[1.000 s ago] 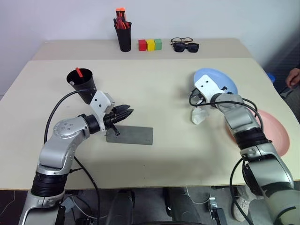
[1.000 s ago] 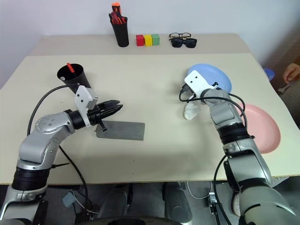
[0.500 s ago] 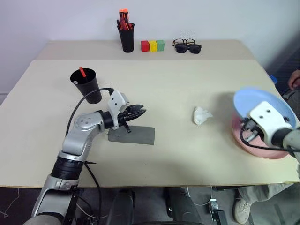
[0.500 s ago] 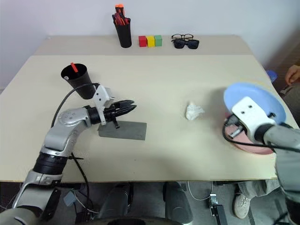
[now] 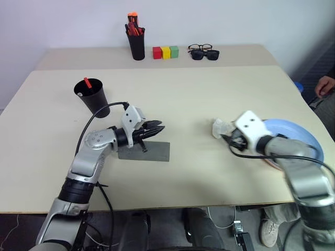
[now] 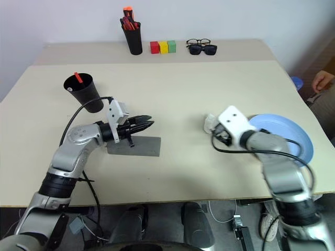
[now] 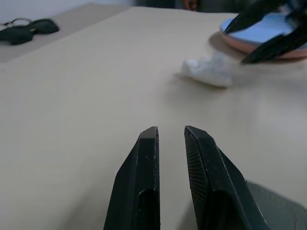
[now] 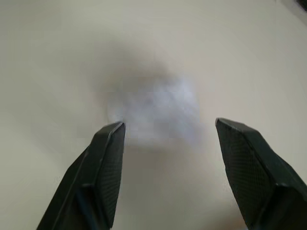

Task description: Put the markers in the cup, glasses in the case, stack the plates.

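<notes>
A crumpled white wad [image 5: 220,127] lies mid-surface, just in front of the right end effector [image 5: 229,141], whose fingers [image 8: 106,167] stand wide apart and hold nothing; the wad sits between that end effector and the open middle of the surface [image 5: 178,99]; at the far edge stand a pen pot [image 5: 137,44] with orange-red pens, three coloured blocks [image 5: 166,52] in red, yellow and green, and two pairs of dark spectacles [image 5: 203,51], all well apart from the arms.

The blue plate [image 5: 293,138] lies on the pink plate [image 7: 240,45] near the right edge, behind the right arm; the cup [image 5: 92,95] stands on the left with a red marker [image 5: 88,82] upright in it; the grey case [image 5: 149,151] lies shut and flat, just under the left end effector [image 5: 159,127], whose fingers [image 7: 144,177] are nearly together with a thin gap, holding nothing; a black cable loops from that arm close to the cup.

The middle of the surface between the arms is bare beige; a seam runs across it toward the back; a pale wall rises behind; a person's hand [image 5: 325,84] shows past the right edge.
</notes>
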